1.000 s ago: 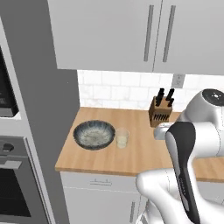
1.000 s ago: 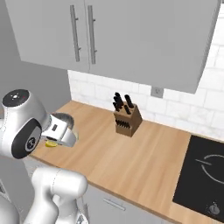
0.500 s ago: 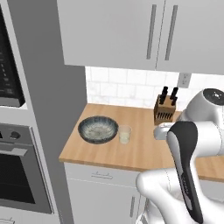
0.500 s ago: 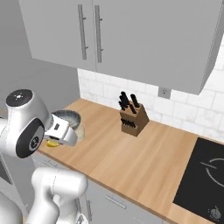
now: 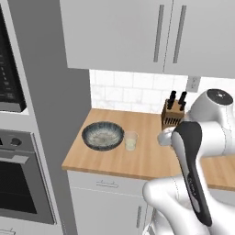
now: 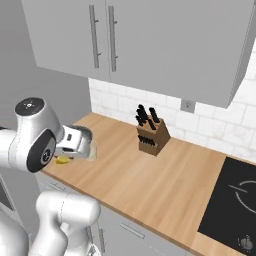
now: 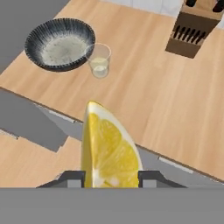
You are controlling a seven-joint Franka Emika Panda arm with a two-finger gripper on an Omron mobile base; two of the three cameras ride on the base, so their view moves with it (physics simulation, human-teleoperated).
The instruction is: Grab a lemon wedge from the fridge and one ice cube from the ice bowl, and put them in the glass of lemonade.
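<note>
**A:** Where does the lemon wedge (image 7: 109, 151) sit right now?

**B:** Pinched between the two fingertips of the gripper (image 7: 111, 178), jaws narrowed onto its lower end, pointed tip up. It is held off the counter's front edge, not over the wood. In the right base view a bit of yellow (image 6: 62, 160) peeks out under the hand.

**A:** And the targets?

**B:** The glass of lemonade (image 7: 99, 60) stands on the wooden counter (image 7: 166, 100), just beside the ice bowl (image 7: 59, 43), possibly touching its rim. The knife block (image 7: 192, 33) is well apart, near the tiled wall.

**A:** What could go wrong?

**B:** The glass mouth is narrow and the wedge looks wide against it. I'd judge a release off-centre leaves the wedge on the rim or in the bowl. Coming down too low risks a fingertip knocking the glass over, spilling the lemonade.

**A:** Anything else?

**B:** The grip is only on the wedge's base, so a quick swing might let it slip. The ice cube step remains undone; I cannot make out single cubes in the bowl.
</note>
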